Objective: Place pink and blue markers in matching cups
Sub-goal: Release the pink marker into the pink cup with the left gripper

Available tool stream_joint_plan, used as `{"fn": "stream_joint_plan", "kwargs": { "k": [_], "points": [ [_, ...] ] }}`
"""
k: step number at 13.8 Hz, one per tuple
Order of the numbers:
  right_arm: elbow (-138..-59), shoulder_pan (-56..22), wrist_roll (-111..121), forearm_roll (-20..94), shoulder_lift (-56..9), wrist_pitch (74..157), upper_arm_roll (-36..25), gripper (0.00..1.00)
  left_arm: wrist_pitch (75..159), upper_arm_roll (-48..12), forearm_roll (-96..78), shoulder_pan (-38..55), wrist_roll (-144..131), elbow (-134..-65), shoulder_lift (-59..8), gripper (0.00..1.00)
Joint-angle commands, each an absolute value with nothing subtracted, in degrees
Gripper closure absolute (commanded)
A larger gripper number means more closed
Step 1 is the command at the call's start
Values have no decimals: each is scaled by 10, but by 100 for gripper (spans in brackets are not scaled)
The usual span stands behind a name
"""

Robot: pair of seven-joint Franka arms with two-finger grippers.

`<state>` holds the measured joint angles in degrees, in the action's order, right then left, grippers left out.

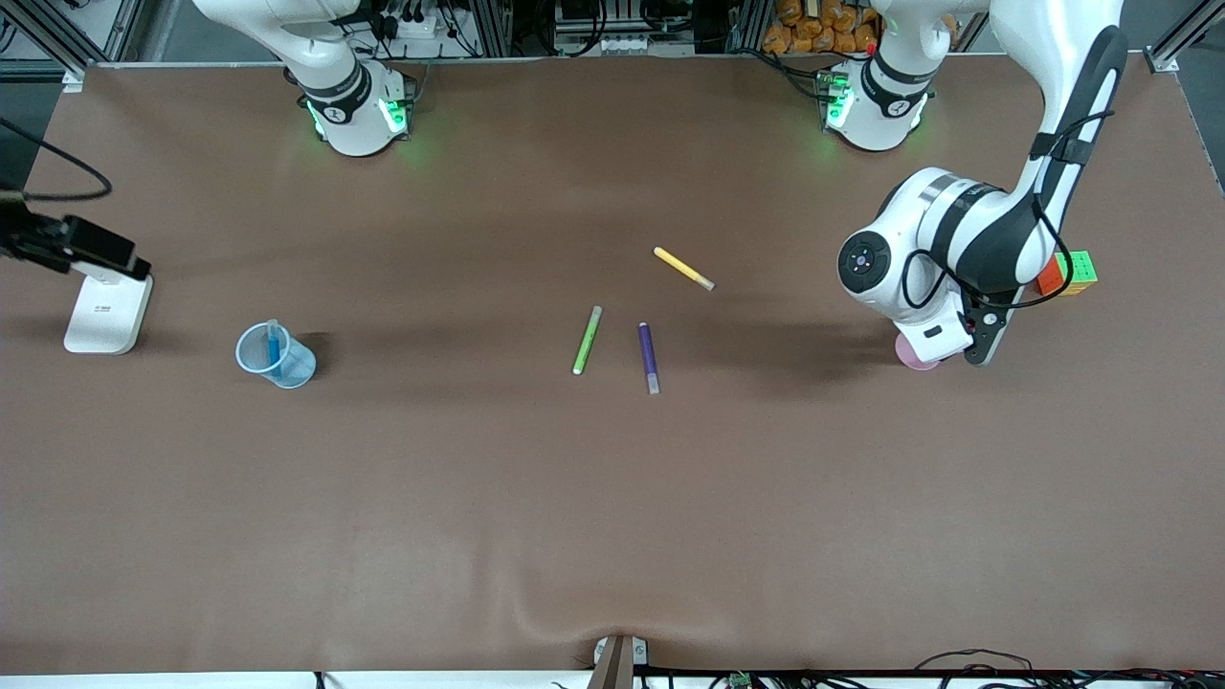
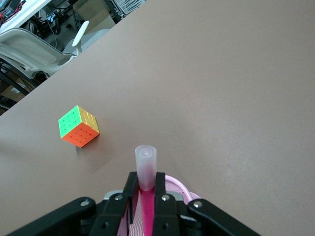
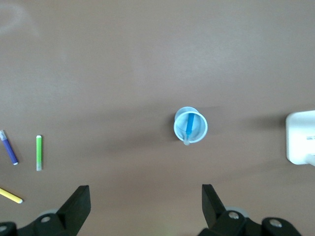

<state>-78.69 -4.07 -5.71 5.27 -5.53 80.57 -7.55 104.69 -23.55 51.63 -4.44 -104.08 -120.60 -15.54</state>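
My left gripper (image 2: 146, 178) is shut on the pink marker (image 2: 145, 164), which stands upright with its pale cap poking out above the fingertips. Its magenta barrel reaches down into the pale pink cup (image 2: 179, 186) directly under the hand. In the front view the left hand covers most of that pink cup (image 1: 914, 352), at the left arm's end of the table. The blue marker (image 1: 275, 344) leans inside the pale blue cup (image 1: 287, 368) at the right arm's end. High over the table, my right gripper (image 3: 146, 196) is open and empty, looking down on the blue cup (image 3: 197, 130).
A lime-green pen (image 1: 587, 340), a purple pen (image 1: 649, 357) and a yellow pen (image 1: 683, 268) lie mid-table. A colourful cube (image 1: 1072, 273) sits beside the pink cup, partly under the left arm. A white camera stand (image 1: 105, 311) is near the blue cup at the table's end.
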Motion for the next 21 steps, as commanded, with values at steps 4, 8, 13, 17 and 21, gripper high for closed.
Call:
{"fn": "stream_joint_plan", "kwargs": {
  "k": [4, 8, 13, 17, 21],
  "points": [
    [-833, -4, -50, 5, 2, 796, -3, 0, 1045, -239, 527, -50, -1020, -1203, -147, 0],
    [-860, 8, -48, 11, 25, 799, 0, 0, 1042, -238, 478, -53, -913, -1179, -124, 0],
    [-831, 4, -21, 11, 11, 798, -7, 0, 963, -236, 326, -69, -691, -1051, -123, 0],
    [-809, -3, -23, 10, 6, 800, -8, 0, 940, -238, 228, -79, -551, -1012, -101, 0],
    [-809, 5, -23, 11, 6, 800, -8, 0, 940, -236, 124, -85, -447, -994, -61, 0]
  ]
}}
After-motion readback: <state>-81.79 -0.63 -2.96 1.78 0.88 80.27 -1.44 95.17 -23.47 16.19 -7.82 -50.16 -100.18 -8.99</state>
